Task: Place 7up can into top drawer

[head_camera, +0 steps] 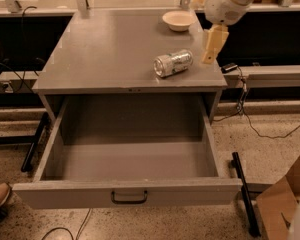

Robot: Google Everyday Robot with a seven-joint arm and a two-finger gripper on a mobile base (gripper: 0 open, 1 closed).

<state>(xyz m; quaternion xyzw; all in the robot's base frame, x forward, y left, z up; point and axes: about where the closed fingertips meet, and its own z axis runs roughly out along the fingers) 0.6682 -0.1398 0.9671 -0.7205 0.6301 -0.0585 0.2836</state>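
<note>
- Grey cabinet top carries the work: the 7up can lies on its side near the front right corner, and a cream bowl sits well behind it by the back edge.
- Below it, the top drawer stands pulled well out with its floor bare, so the drop spot is ready.
- The gripper hangs just right of the can, pointing down, apart from it and holding nothing. It is open.
- The step in hand, as I judge it, is reaching for the can.
- To do it well, come down across the can's round body, not its shiny ends, and close square on the middle. A can lying on its side will likely roll if nudged off-centre.
- Keep any push away from the front edge, which is near the can.
</note>
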